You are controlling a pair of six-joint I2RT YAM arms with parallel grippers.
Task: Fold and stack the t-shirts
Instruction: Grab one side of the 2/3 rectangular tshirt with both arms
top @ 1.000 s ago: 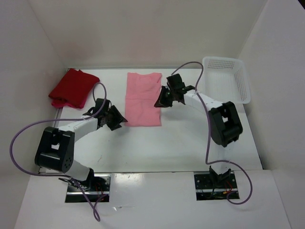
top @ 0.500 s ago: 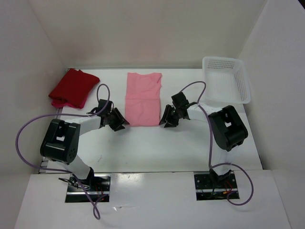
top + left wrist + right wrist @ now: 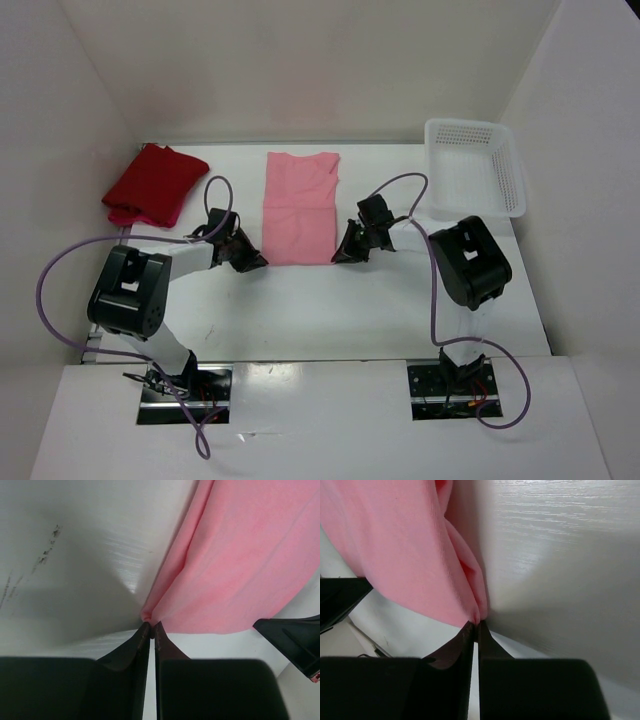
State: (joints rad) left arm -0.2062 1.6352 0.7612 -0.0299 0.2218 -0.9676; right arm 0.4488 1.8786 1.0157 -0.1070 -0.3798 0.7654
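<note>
Top view: the light pink t-shirt (image 3: 300,205) is lying flat on the table (image 3: 300,310), out toward the far side. The red shirts (image 3: 150,185) are piled far left and the white basket (image 3: 475,170) is far right. The left gripper (image 3: 252,261) and right gripper (image 3: 343,254) sit at the pink one's near corners.

Left wrist: the fingers are pinched tight on its near-left corner.

Right wrist: same deal, clamped on the near-right corner.

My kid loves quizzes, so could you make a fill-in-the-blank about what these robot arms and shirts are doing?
The t-shirt between the arms is ___.
The left gripper and right gripper each pinch one of its near ___.
The white basket stands at the far ___.
The red t-shirt lies at the far ___.
Missing: pink; corners; right; left.
</note>
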